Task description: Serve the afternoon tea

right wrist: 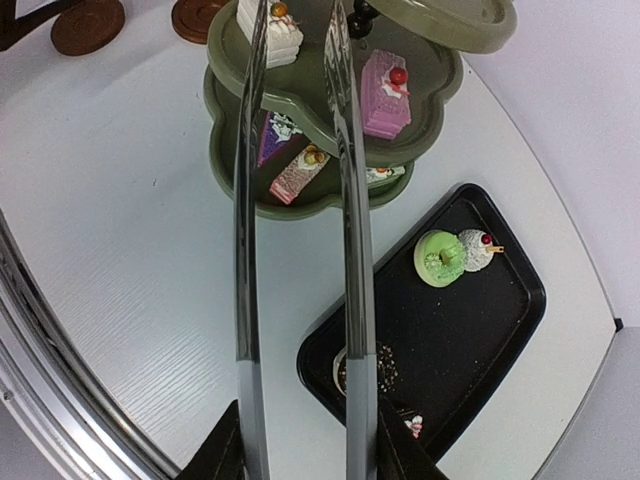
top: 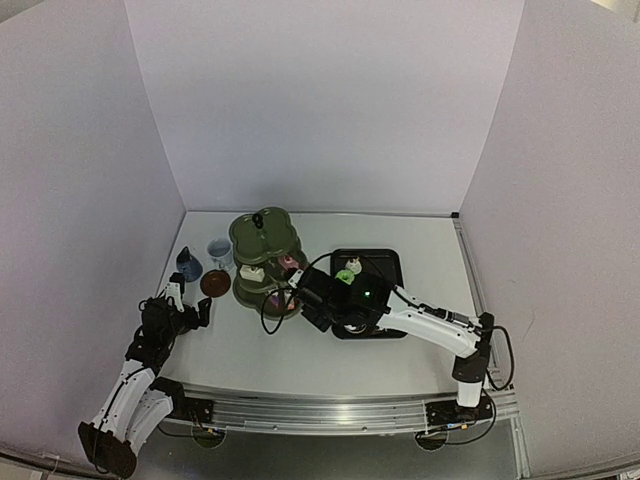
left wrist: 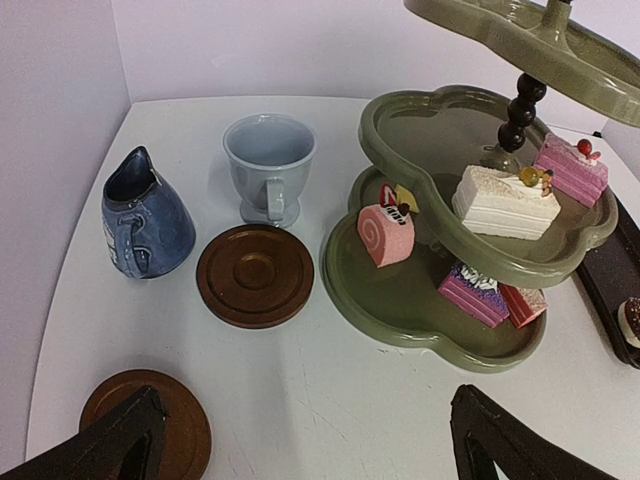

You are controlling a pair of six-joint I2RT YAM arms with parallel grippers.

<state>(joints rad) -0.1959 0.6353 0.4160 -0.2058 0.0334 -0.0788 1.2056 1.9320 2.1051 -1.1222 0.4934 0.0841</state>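
Your left fingers (left wrist: 120, 440) stand spread wide with nothing between them at the bottom of the left wrist view, low over the white desk (left wrist: 330, 400). One brown saucer (left wrist: 145, 425) lies in the lower left corner, and a second saucer (left wrist: 255, 275) lies left of centre. Above them in the frame stand the dark-blue jug (left wrist: 145, 220) and, to its right, the pale cup (left wrist: 270, 165), both on the bare desk.

The olive-green three-tier stand (left wrist: 430, 320) fills the right half. A pink roll cake (left wrist: 385, 235) sits on its lowest tier. A white slice (left wrist: 505, 200) and a pink slice (left wrist: 570, 168) sit on the middle tier.

In the right wrist view, your right fingers (right wrist: 222, 455) at the bottom edge grip the tongs (right wrist: 245, 200). The two long blades run up the frame to the stand. I cannot tell whether they touch a cake.

The black tray (right wrist: 470, 340) lies at lower right. It carries a green ring cake (right wrist: 440, 258) touching a white cherry-topped cake (right wrist: 475, 248), and a chocolate ring (right wrist: 388, 368) partly hidden behind a blade.
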